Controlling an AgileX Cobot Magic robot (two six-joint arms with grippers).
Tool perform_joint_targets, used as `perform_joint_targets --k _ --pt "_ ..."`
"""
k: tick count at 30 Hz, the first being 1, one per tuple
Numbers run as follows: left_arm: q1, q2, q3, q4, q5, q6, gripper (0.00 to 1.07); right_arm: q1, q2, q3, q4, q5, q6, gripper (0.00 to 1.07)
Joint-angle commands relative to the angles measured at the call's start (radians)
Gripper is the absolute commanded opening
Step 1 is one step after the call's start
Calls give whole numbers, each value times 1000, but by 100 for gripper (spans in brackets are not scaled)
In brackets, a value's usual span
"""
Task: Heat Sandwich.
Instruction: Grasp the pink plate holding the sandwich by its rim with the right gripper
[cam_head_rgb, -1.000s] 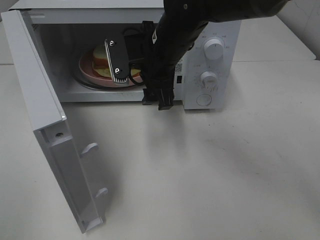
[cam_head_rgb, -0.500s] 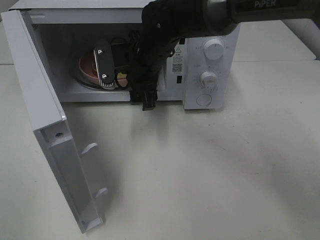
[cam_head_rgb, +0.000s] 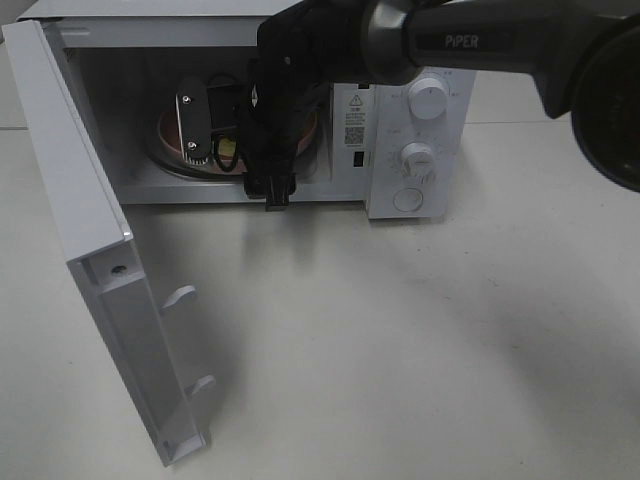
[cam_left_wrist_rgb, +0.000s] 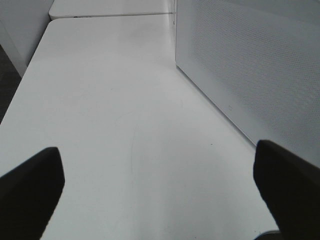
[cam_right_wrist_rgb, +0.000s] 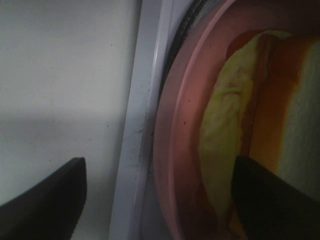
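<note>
Well inside microwave (cam_head_rgb: 450, 180), sandwich (cam_right_wrist_rgb: 222, 125) on plate (cam_right_wrist_rgb: 172, 150)

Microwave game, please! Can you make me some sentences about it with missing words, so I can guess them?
1. The door of the microwave is swung ____.
2. The sandwich lies on a round plate whose colour is ____.
3. The plate with the sandwich sits ____ the microwave.

Missing words: open; pink; inside.
</note>
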Motion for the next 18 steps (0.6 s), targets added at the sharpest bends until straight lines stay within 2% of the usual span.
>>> perform_joint_targets --k 1,5,18 --pt "-2 -5 0 -6 1 -1 98 -1 43 -60 -13 16 35 76" --pt "-2 -5 0 -6 1 -1 98 -11 78 -105 -24 27 65 76" --pt "-2 -5 0 -5 1 -1 98 -24 89 -106 -25 23 67 76"
